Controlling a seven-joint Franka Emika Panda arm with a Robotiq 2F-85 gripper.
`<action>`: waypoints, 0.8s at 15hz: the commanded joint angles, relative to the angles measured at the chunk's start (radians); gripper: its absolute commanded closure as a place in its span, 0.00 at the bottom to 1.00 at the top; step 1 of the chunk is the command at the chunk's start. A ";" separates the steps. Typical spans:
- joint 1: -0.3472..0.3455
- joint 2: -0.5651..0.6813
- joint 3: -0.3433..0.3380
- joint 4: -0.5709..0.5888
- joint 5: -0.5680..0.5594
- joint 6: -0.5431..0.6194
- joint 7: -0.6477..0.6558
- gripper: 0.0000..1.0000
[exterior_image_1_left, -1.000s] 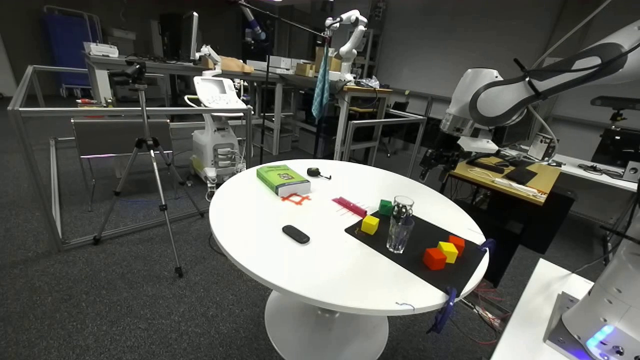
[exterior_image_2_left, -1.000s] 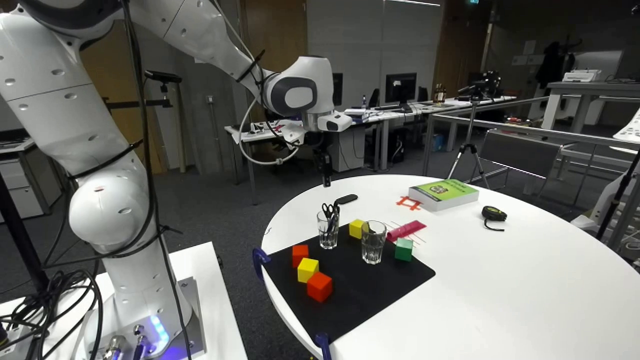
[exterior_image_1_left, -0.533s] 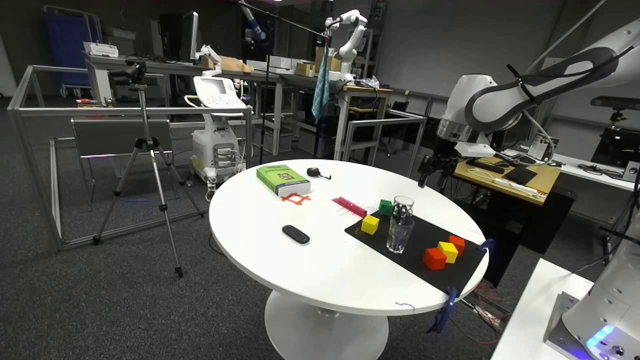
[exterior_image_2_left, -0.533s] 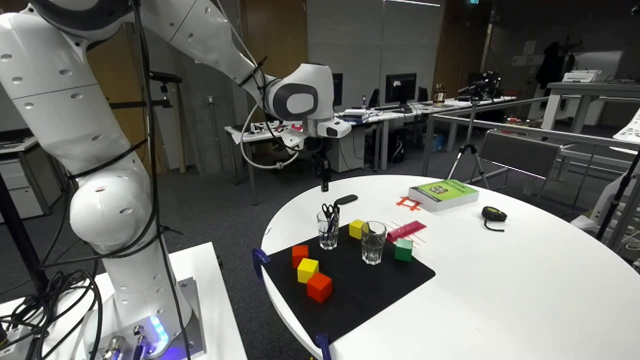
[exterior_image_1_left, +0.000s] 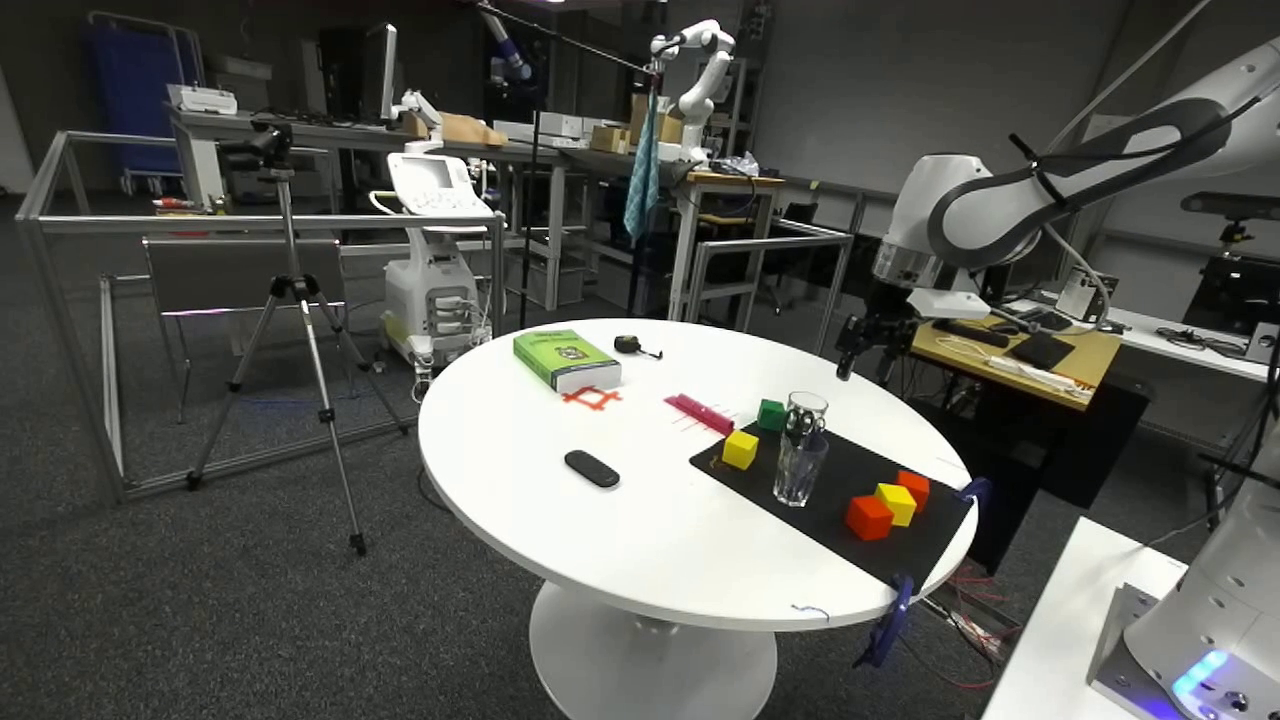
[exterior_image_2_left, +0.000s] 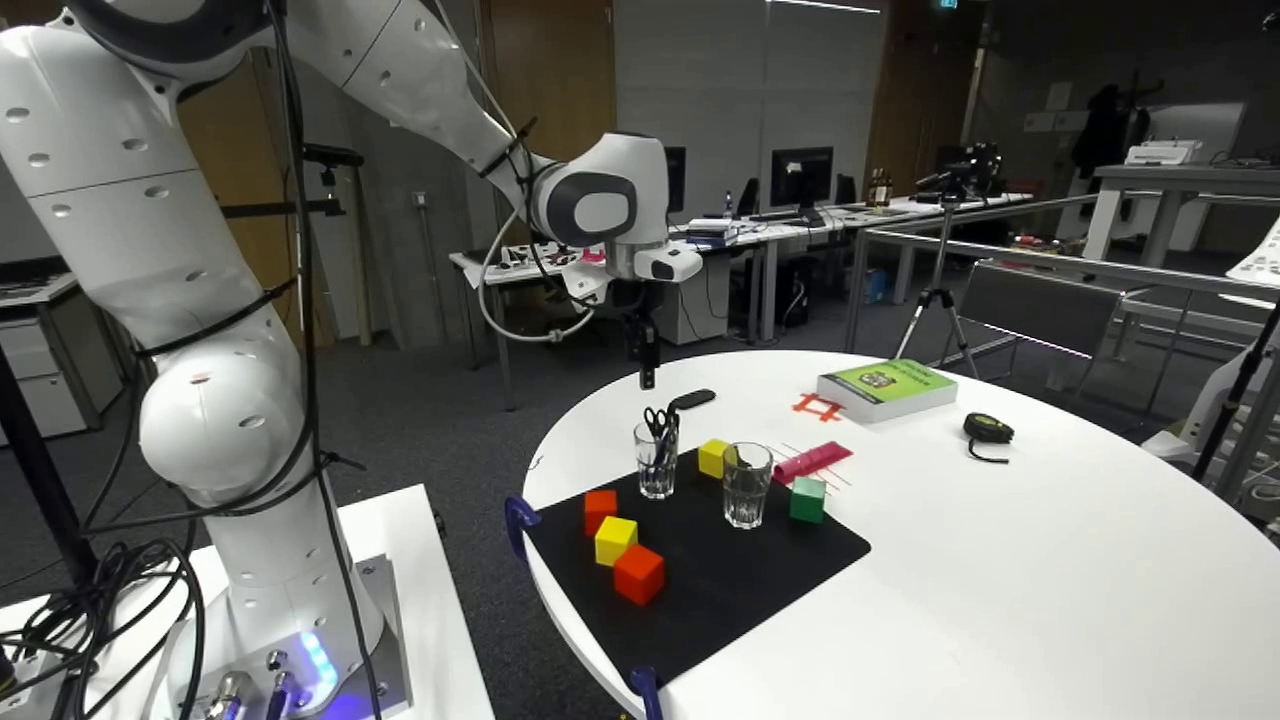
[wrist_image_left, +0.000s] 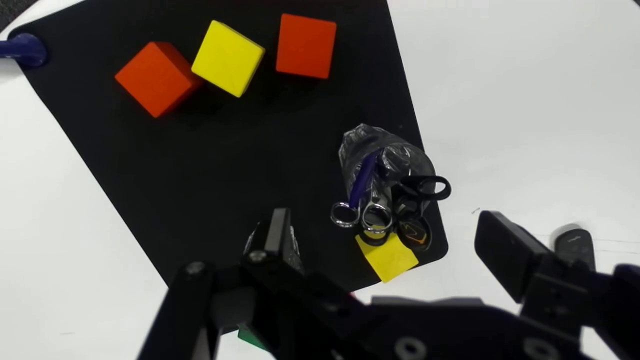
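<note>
My gripper (wrist_image_left: 384, 220) stands open in the wrist view, fingers wide apart and nothing held. It hangs above the table, pointing down, in both exterior views (exterior_image_1_left: 865, 374). Nearest it in the images is a clear glass (wrist_image_left: 360, 137) holding metal-ringed scissors (wrist_image_left: 377, 218), black-handled scissors (wrist_image_left: 435, 187) and a purple item (wrist_image_left: 363, 180); no contact shows. A yellow cube (wrist_image_left: 392, 260) lies past the handles, partly covered by them. An emptier-looking glass (exterior_image_2_left: 745, 490) stands beside it, mostly hidden behind a finger in the wrist view. A green cube (exterior_image_2_left: 808, 500) is near that glass.
On the black mat (exterior_image_2_left: 740, 590) are also two red cubes (exterior_image_2_left: 639, 574) (exterior_image_2_left: 600, 510) with a yellow cube (exterior_image_2_left: 616, 541) between. Blue clamps (exterior_image_2_left: 520, 520) hold the mat. Further off lie a dark remote-like object (exterior_image_1_left: 592, 468), a green book (exterior_image_2_left: 885, 388), a tape measure (exterior_image_2_left: 988, 428) and a pink piece (exterior_image_2_left: 812, 460).
The arm has come down a little, the gripper sinking slightly toward the table in both exterior views. Everything on the table looks unmoved, and the fingers stay apart.
</note>
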 joint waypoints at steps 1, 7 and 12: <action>-0.002 0.043 0.006 0.014 0.000 0.036 0.062 0.00; 0.010 0.118 0.009 0.053 -0.012 0.062 0.120 0.00; 0.021 0.172 0.009 0.094 -0.029 0.066 0.161 0.00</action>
